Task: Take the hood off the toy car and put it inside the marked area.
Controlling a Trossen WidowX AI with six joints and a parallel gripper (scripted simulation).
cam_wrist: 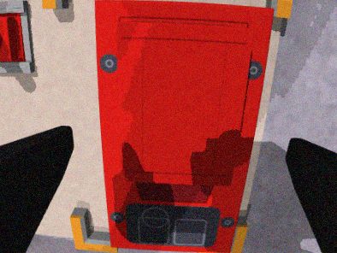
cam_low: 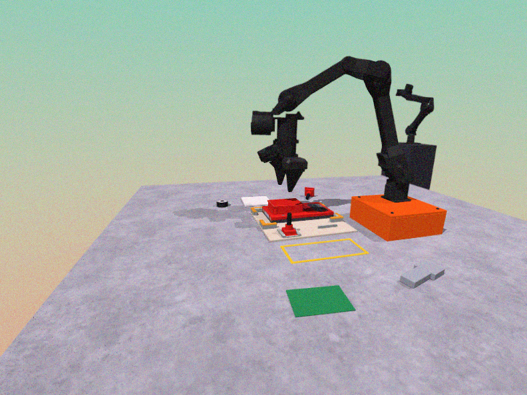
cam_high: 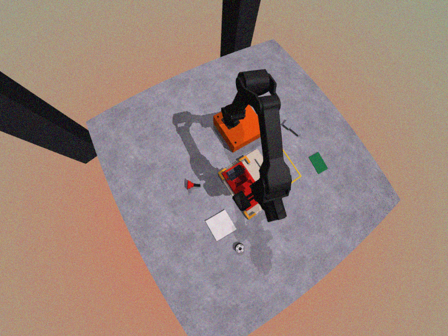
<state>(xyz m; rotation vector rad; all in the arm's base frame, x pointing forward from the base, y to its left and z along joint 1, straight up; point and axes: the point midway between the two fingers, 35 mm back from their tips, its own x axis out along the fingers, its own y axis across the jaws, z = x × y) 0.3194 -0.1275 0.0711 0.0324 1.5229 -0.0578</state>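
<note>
The toy car (cam_high: pixel 233 184) (cam_low: pixel 297 216) (cam_wrist: pixel 107 128) is a low red body on a pale board. Its hood (cam_low: pixel 283 206) (cam_wrist: pixel 184 98) is a raised red block on the body, in place at the end away from the seats. My gripper (cam_low: pixel 285 187) (cam_wrist: pixel 180 143) is open and empty, pointing down above the car. In the wrist view its fingers stand wide on either side of the body, nearer the seat end of the hood. The arm partly hides the hood in the top view. The marked area is a yellow outline (cam_high: pixel 292 163) (cam_low: pixel 329 257) beside the board, with nothing inside it in the exterior view.
A red lever block (cam_low: pixel 289 230) with a black stick stands on the pale board (cam_low: pixel 306 233), with orange corner brackets around the car. A white square (cam_high: pixel 220 224), a wheel (cam_high: pixel 238 246), a red piece (cam_high: pixel 189 184), a green plate (cam_high: pixel 318 162) and a grey piece (cam_low: pixel 421 274) lie around.
</note>
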